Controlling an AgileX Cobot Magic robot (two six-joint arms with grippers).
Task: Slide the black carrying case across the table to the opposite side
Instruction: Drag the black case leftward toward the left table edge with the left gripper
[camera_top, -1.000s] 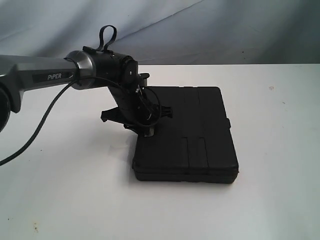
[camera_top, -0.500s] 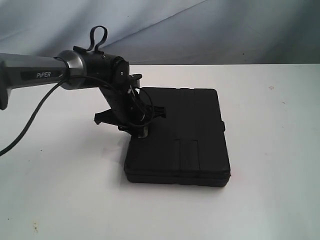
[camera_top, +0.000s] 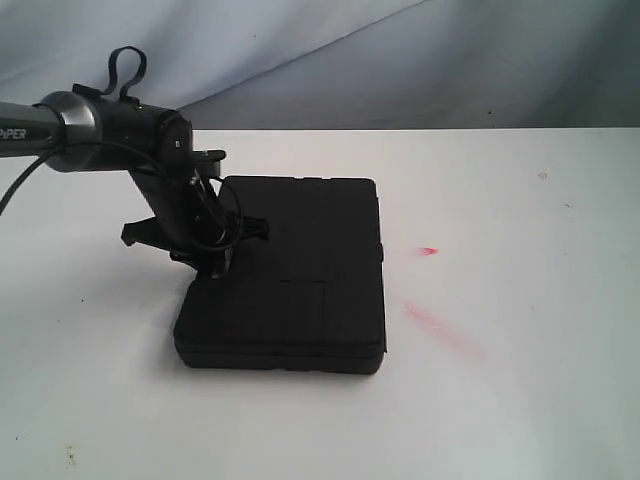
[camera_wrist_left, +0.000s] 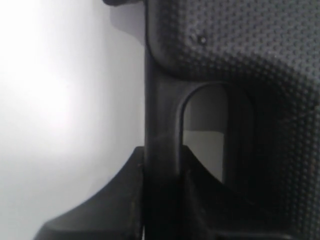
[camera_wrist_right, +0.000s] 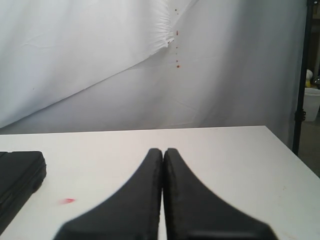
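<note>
The flat black case (camera_top: 300, 290) lies on the white table (camera_top: 520, 200), left of centre in the exterior view. My left gripper (camera_top: 215, 268) reaches down at the case's left edge. In the left wrist view its two fingers stand on either side of the handle bar beside the cut-out slot (camera_wrist_left: 202, 135), shut on that bar, with the case's pebbled lid (camera_wrist_left: 250, 60) right behind. My right gripper (camera_wrist_right: 163, 151) is shut with nothing in it, hovering over bare table (camera_wrist_right: 225, 150). A corner of the case (camera_wrist_right: 17, 175) shows in that view, well apart from the fingers.
Red smears mark the table right of the case (camera_top: 428, 251) (camera_top: 440, 325), one also in the right wrist view (camera_wrist_right: 67, 201). A draped white cloth (camera_top: 400, 60) hangs behind the far edge. A dark stand (camera_wrist_right: 301, 75) is beyond the table's side.
The left arm has moved left with the case held by its handle; the case slid left across the table and uncovered the red smears.
</note>
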